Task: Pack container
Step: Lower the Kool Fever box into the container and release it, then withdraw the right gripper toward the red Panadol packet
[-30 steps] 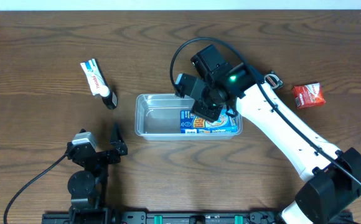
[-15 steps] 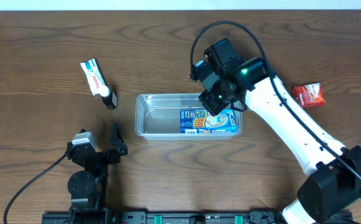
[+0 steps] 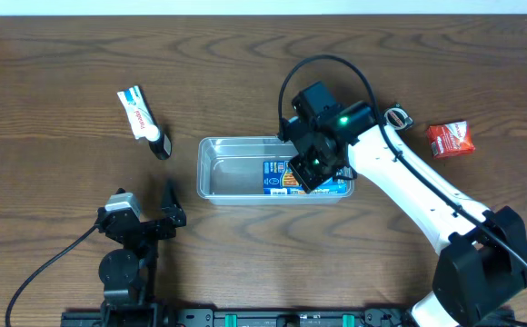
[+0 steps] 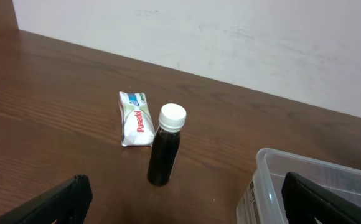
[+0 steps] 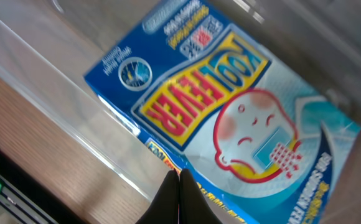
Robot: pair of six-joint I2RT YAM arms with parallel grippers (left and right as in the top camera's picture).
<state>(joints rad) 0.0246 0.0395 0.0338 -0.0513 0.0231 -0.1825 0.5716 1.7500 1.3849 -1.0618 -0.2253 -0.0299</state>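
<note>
The clear container lies mid-table; its corner shows in the left wrist view. A blue Kool Fever packet lies flat in its right half, large in the right wrist view. My right gripper is over the packet, its fingers pressed together with nothing between them. My left gripper is open and empty near the front left, facing a small dark bottle with a white cap and a white Panadol packet.
The bottle and the Panadol packet lie left of the container. A red packet lies at the far right. A small dark item with a white ring on it lies beside the right arm.
My right gripper rose toward the container's back rim, then came back down and forward over the blue packet. The left arm has not moved.
</note>
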